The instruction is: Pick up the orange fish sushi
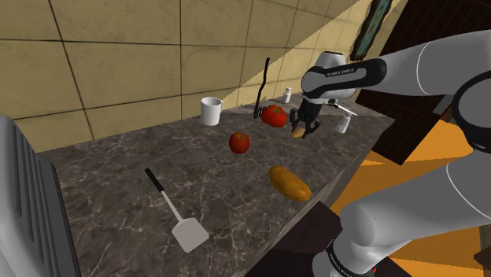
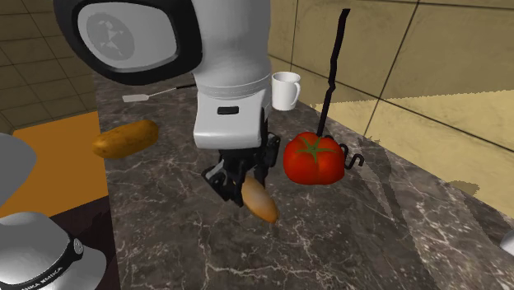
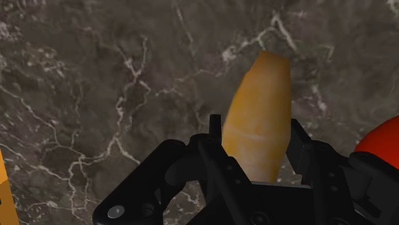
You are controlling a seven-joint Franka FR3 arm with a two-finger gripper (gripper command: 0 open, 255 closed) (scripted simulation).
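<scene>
The orange fish sushi (image 3: 259,118) is a long, tapered orange piece clasped between my black fingers, its tip sticking out past them. My gripper (image 3: 256,137) is shut on it. In the second exterior view the sushi (image 2: 260,201) hangs tilted from the gripper (image 2: 244,180), lifted a little off the dark marble counter (image 2: 206,247). Seen from the shoulder camera, the gripper (image 1: 304,126) holds the sushi (image 1: 297,132) above the counter's far end, just beside a large red tomato (image 1: 274,116).
A smaller red tomato (image 1: 240,142), an orange-brown potato-like lump (image 1: 289,182), a spatula (image 1: 177,214), a white mug (image 1: 211,110) and a thin black hooked rod (image 1: 263,85) stand on the counter. A small white shaker (image 1: 342,122) is near its far edge.
</scene>
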